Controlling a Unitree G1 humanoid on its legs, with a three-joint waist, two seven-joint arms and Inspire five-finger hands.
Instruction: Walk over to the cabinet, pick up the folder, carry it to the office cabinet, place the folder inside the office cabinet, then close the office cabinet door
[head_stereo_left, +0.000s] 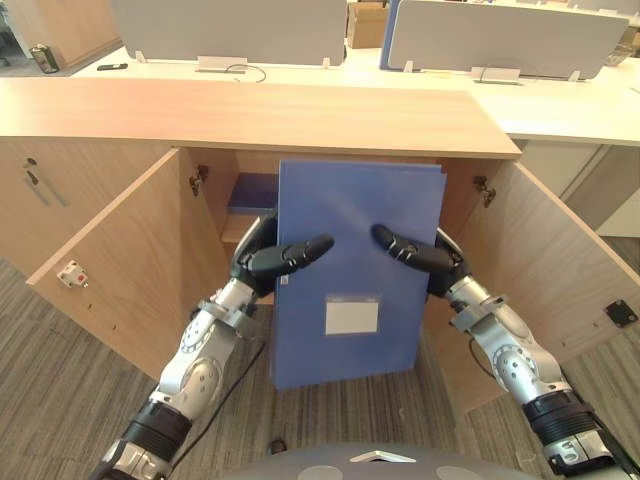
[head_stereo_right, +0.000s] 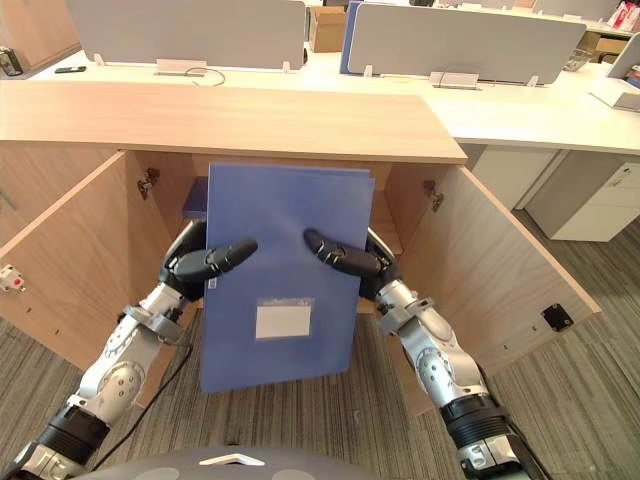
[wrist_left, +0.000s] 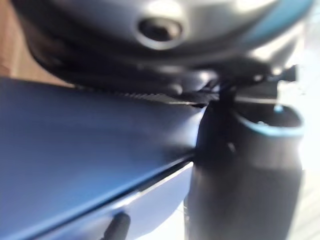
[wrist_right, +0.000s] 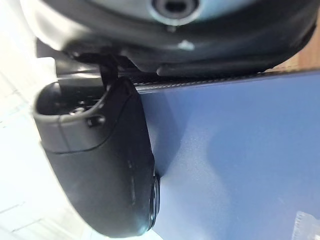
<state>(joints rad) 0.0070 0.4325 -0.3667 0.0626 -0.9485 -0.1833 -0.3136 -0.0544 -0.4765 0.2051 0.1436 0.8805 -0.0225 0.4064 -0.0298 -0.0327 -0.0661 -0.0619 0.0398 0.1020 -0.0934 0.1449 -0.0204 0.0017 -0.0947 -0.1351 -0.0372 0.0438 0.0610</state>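
In front of the light wooden office cabinet (head_stereo_left: 250, 115), a flat blue plastic folder (head_stereo_left: 350, 240) is held upright between the 2 hands, above the grey striped carpet (head_stereo_left: 60, 370) and just short of the open compartment. The left hand (head_stereo_left: 268, 262) grips the folder's left edge with its thumb laid across the front face, and the right hand (head_stereo_left: 428, 260) does the same on the right edge; the other fingers of both hands pass behind the sheet, so each hand pinches it between thumb and fingers (the wrist views show each thumb pressed flat against the blue surface). A white rectangular label (head_stereo_left: 351, 317) sits on the lower part of the folder's front. Both cabinet doors stand swung wide, the left door (head_stereo_left: 130, 260) and the right door (head_stereo_left: 555, 270) flanking the arms. Inside, on a shelf at the left behind the folder, lies another dark blue flat item (head_stereo_left: 252, 192). Beyond the cabinet's top runs a white desk (head_stereo_left: 560, 105) with grey divider panels (head_stereo_left: 230, 28) standing on it.
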